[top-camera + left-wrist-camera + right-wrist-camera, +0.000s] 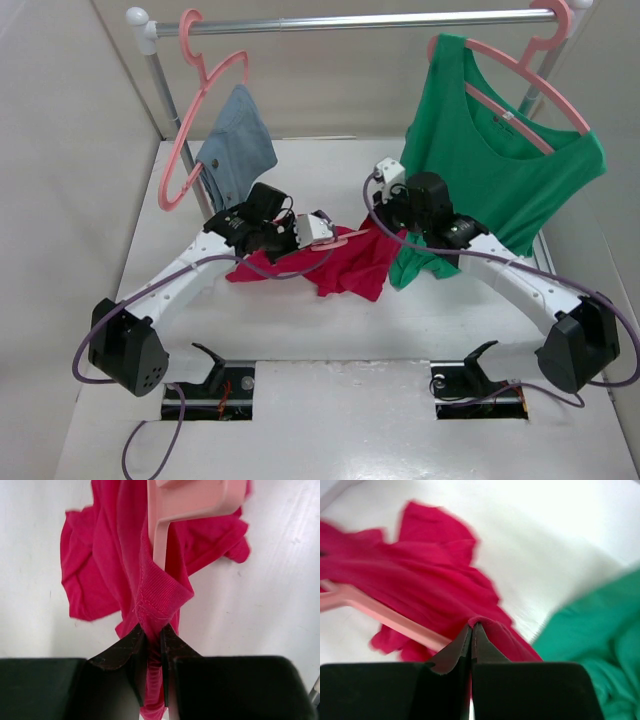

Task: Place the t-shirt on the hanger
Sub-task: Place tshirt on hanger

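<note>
The t-shirt (pixel 345 262) is held up bunched above the table (pixel 400 340) between the arms, with the hanger (pixel 190 497) partly in it, one pink arm seemingly slipping under a ribbed edge. The left gripper (pixel 152 630) is pinching that ribbed edge tight, and the right gripper (pixel 471 626) is clamping a fold of red cloth near the green top (pixel 500 150). To my eye the threading is well along, but the shirt is not yet sitting on the hanger's shoulders, and pulling it over and straightening it is what remains.
</note>
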Controlling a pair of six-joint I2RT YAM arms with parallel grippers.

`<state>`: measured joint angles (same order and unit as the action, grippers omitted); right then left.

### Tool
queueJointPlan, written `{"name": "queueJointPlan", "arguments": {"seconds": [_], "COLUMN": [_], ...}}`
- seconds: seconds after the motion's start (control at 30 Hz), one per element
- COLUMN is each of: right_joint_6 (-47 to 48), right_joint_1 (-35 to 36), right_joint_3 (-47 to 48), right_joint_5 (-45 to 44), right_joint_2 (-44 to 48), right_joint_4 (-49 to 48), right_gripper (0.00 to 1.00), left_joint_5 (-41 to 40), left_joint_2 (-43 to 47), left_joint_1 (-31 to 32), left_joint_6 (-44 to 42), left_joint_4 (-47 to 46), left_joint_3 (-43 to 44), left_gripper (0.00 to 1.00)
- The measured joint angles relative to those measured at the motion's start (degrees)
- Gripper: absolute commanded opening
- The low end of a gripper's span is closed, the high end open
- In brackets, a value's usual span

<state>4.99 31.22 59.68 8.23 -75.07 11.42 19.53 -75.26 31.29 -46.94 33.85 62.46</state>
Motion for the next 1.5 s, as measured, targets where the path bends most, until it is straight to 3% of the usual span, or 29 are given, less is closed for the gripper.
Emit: {"name": "queueJointPlan", "arguments": {"seconds": [0.13,0.17,0.23,0.3,0.5,0.8,0.97,1.07,1.1,1.2,1.23,1.33,1.5], "right_joint_6": [4.13,5.62,7.17,8.98,16.06,22.49,23.26,22.40,22.12,20.68,20.22,20.28,20.37], "right_joint_1": [1.79,1.38,0.39,-0.79,-1.46,6.34,6.29,5.92,5.86,5.44,5.27,5.38,4.22], "right_joint_3": [0.72,0.72,0.72,0.83,6.47,9.46,5.84,4.92,4.92,4.92,4.92,3.72,1.03], "right_joint_5": [5.92,7.04,7.89,8.41,11.74,20.15,20.83,20.52,20.44,20.39,20.52,22.45,24.06], "right_joint_2": [-1.01,-0.59,0.57,2.91,8.41,1.11,-3.15,-3.30,-3.30,-3.30,-3.30,-2.99,-0.74], "right_joint_4": [2.05,3.30,5.18,7.78,14.67,16.65,16.31,14.60,13.62,10.03,9.57,9.33,7.37], "right_gripper": [0.37,0.53,0.63,0.71,0.73,0.70,0.71,0.61,0.48,0.23,0.07,0.00,0.00], "left_joint_5": [2.73,3.41,4.59,5.95,8.13,9.84,10.80,11.23,11.67,12.74,12.98,13.29,15.06], "left_joint_2": [-0.02,-0.02,-0.04,-0.07,-1.77,-3.87,-3.87,-3.87,-3.87,-3.87,-3.87,-3.87,-3.87], "left_joint_1": [0.76,0.74,0.70,0.59,-0.09,-1.68,-1.86,-2.32,-2.45,-2.56,-2.56,-3.67,-3.58], "left_joint_6": [-2.84,-3.54,-5.25,-6.69,-10.54,-12.61,-13.38,-13.88,-14.01,-14.19,-14.19,-14.80,-15.47], "left_joint_4": [2.99,3.65,4.90,5.66,7.63,7.91,8.70,9.97,10.16,10.60,10.56,9.66,10.08], "left_joint_3": [2.86,3.45,4.46,4.92,5.86,9.35,9.60,9.60,9.60,9.60,9.62,9.92,10.23], "left_gripper": [0.00,0.00,0.00,0.00,0.00,0.00,0.00,0.00,0.00,0.00,0.00,0.00,0.00]}}
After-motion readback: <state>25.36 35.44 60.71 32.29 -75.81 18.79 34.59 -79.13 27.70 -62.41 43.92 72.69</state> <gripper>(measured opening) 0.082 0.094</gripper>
